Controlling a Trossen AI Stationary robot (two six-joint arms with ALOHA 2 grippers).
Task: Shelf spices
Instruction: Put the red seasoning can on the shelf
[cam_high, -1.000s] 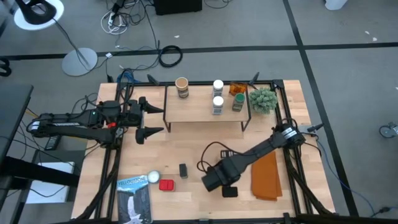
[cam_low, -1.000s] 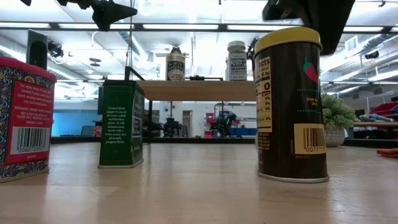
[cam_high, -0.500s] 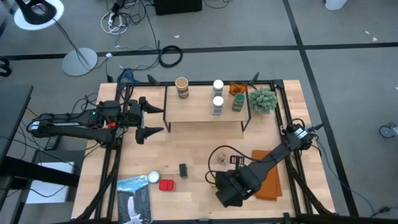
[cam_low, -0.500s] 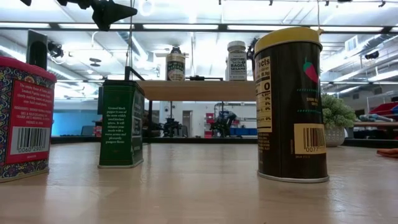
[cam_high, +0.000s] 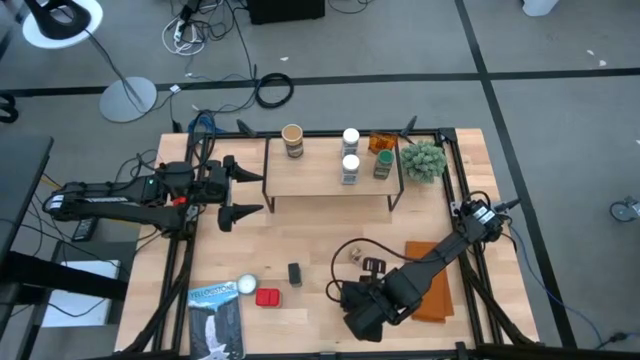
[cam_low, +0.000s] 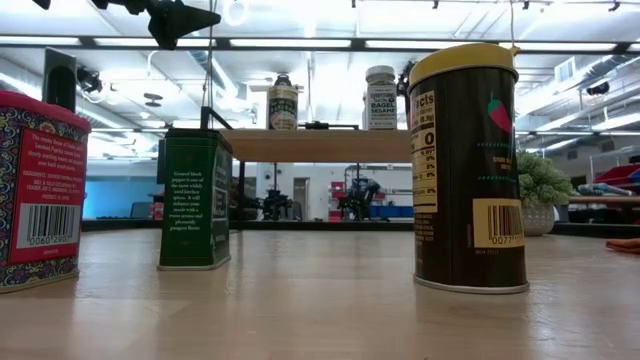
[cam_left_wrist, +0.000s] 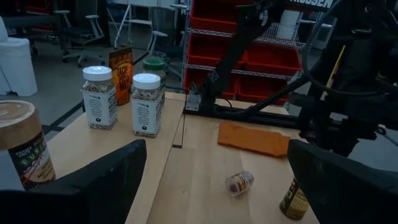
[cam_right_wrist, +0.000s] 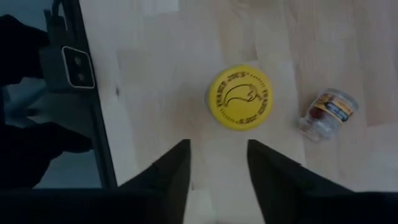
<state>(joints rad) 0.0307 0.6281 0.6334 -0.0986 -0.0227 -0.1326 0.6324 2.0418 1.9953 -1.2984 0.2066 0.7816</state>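
The right gripper (cam_right_wrist: 217, 158) is seen with its two dark fingers (cam_right_wrist: 171, 171) parted and empty, poised above the dark cylindrical spice tin with the yellow lid (cam_right_wrist: 240, 98) near the front edge of the table (cam_high: 310, 225); no contact is observed. A small clear jar (cam_right_wrist: 326, 113) is lying on its side just beside that tin. The left gripper (cam_high: 243, 186) is held spread and empty near the left edge of the table, beside the low shelf with a light wood top on black legs (cam_high: 320, 180).

On the shelf five spices are counted: one tan-lidded canister (cam_high: 292, 140), two white-lidded jars (cam_high: 350, 138), one orange packet (cam_high: 381, 143) and one green-lidded jar (cam_high: 384, 163). Toward the front-left corner, four items are counted: one red tin (cam_high: 267, 296), one dark green tin (cam_high: 295, 273), one white-lidded container (cam_high: 246, 286) and one flat blue-and-dark package.
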